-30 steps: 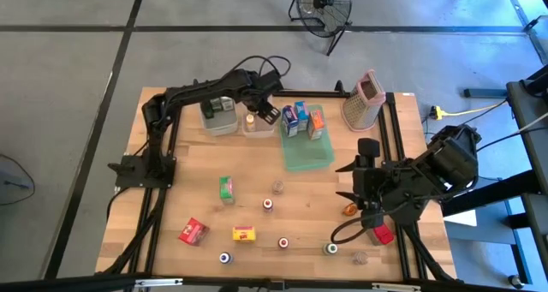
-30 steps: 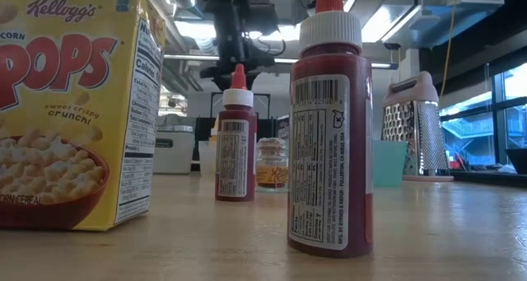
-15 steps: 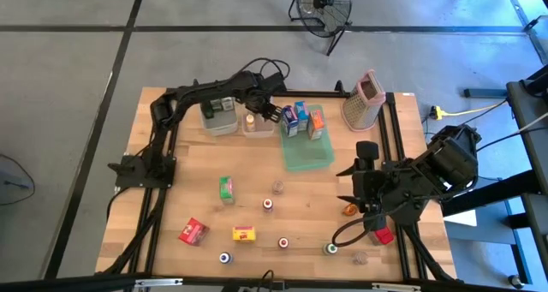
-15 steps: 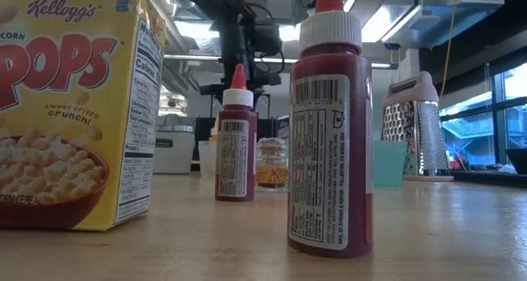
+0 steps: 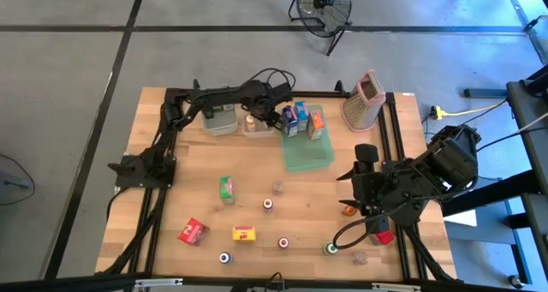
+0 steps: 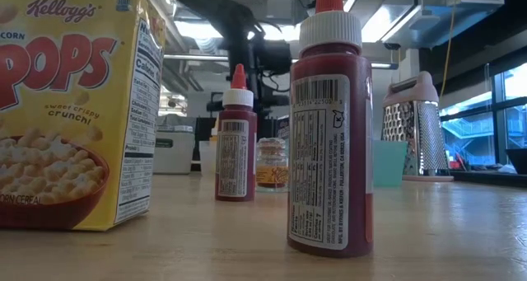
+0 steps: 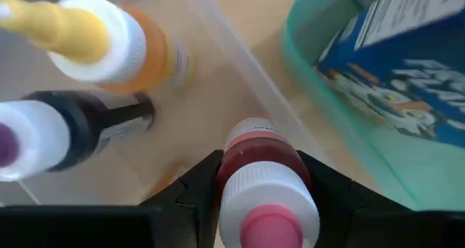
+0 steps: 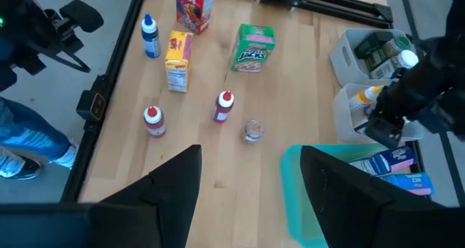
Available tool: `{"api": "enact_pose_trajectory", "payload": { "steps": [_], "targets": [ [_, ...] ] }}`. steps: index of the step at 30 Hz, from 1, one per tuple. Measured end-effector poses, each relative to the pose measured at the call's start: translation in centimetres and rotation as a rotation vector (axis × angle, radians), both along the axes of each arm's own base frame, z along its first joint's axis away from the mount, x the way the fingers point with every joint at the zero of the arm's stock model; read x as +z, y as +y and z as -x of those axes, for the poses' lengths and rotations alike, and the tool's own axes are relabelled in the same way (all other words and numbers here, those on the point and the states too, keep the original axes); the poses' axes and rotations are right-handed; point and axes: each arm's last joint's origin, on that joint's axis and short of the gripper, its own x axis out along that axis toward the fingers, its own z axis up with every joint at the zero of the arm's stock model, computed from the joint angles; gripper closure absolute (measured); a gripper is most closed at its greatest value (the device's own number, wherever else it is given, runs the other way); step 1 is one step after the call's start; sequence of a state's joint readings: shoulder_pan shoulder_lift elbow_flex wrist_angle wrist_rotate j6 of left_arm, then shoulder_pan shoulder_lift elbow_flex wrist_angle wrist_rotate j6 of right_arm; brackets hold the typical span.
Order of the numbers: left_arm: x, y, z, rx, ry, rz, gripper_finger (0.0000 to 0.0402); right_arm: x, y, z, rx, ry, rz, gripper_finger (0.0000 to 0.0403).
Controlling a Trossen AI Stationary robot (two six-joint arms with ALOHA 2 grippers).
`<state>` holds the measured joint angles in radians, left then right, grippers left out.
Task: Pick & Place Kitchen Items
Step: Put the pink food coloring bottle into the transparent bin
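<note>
My left gripper (image 5: 272,118) is at the far side of the table, over a clear bin (image 5: 256,129), shut on a small red bottle (image 7: 265,197) with a white cap and a pink tip. Inside the bin stand an orange bottle (image 7: 116,44) with a yellow tip and a dark bottle (image 7: 65,128) with a purple tip. My right gripper (image 8: 251,204) hangs open and empty, high above the table's right side. Small cartons (image 5: 226,189) and little bottles (image 5: 268,205) stand scattered on the near half of the table. My left gripper pinches the red bottle between its two fingers (image 7: 200,186), on the body just under the white cap (image 7: 254,157). The fingers come from above, pointing steeply down. The bottle stands upright in the hold, inside the bin's walls; whether its base rests on the floor is hidden.
A flat green tray (image 5: 308,155) with blue and orange cartons (image 5: 293,118) lies right of the bins, and a box grater (image 5: 363,99) stands at the far right. A second clear bin (image 5: 219,119) stands left of the first. A person's legs show beside the table (image 8: 25,142).
My left gripper has come down toward the clear bin and a little toward the table's right edge, rolling slightly, with the red bottle still between its fingers. The bottle has gone down with it and stays upright.
</note>
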<state>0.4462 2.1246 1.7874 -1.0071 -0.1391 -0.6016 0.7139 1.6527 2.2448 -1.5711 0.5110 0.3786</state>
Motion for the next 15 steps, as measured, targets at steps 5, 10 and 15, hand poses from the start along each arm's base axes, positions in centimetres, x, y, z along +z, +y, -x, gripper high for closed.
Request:
{"api": "enact_pose_trajectory", "payload": {
  "steps": [5, 10, 15],
  "targets": [
    [-0.08, 0.03, -0.17, -0.004, -0.006, -0.013, 0.0258, 0.0, 0.0, 0.0, 0.001, 0.0, 0.001, 0.0164],
    [-0.08, 0.17, -0.09, -0.028, -0.003, -0.008, 0.0247, 0.0, 0.0, 0.0, 0.001, 0.0, 0.001, 0.0165],
    [-0.08, 0.17, -0.09, -0.036, -0.005, -0.003, 0.0243, 0.0, 0.0, 0.0, 0.0, 0.0, 0.001, 0.0165]
  ]
}}
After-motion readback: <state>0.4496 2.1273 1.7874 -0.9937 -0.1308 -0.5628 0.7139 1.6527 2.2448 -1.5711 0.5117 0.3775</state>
